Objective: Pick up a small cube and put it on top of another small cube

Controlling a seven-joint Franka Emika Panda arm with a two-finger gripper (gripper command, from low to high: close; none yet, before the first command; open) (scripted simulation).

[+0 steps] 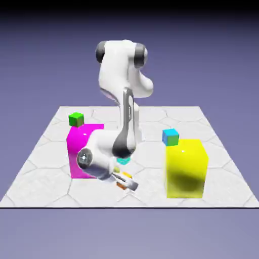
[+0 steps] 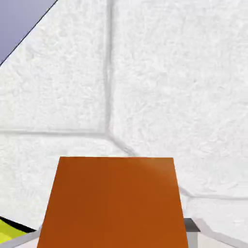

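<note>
Tool (image 1: 126, 183) closed on the orange cube (image 2: 112, 203), we should lift straight, then carry it level toward the cyan cube (image 1: 123, 161).

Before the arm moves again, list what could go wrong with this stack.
1. The orange cube fills the hand view between the end effector's tips, hiding how they grip; a shallow pinch could let it slip.
2. The cyan cube sits just behind the forearm, mostly hidden in the exterior view; a swing could knock it.
3. The magenta block and yellow block flank the arm, so a wide move might clip one.
</note>
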